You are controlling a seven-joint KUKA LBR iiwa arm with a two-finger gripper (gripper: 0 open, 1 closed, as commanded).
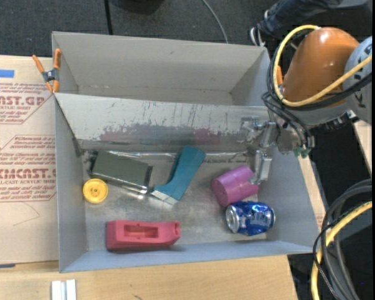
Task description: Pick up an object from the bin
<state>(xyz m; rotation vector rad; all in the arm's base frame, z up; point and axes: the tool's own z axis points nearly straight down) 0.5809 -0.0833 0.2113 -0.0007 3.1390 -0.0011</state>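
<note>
Target by position: magenta plastic cup (233, 185), on its side on the floor of the bin (156, 67), right half, nearer the right wall than the centre. Its long axis runs roughly from the bin's left-front up toward the right-back, tilted a little.

Gripper (260, 167) hangs at the cup's right end, touching or just beside it, can't tell which. Open or closed: cannot tell. Nothing visibly held. The cup's body lies left and slightly forward of the gripper, so it sits at the cup's end, not centred over it. My read: a grasp needs a small shift left to straddle the body across the long axis.

Crushed blue can (249, 219) is just in front of the cup, toward the front-right corner, close, maybe touching; a risk of a bump. Teal wedge-shaped piece (181, 174) is mid-floor, apart from the cup. Red block (142, 234) lies along the front edge. Grey flat box (120, 170) and yellow wheel (95, 190) are at the left wall, well apart.
</note>
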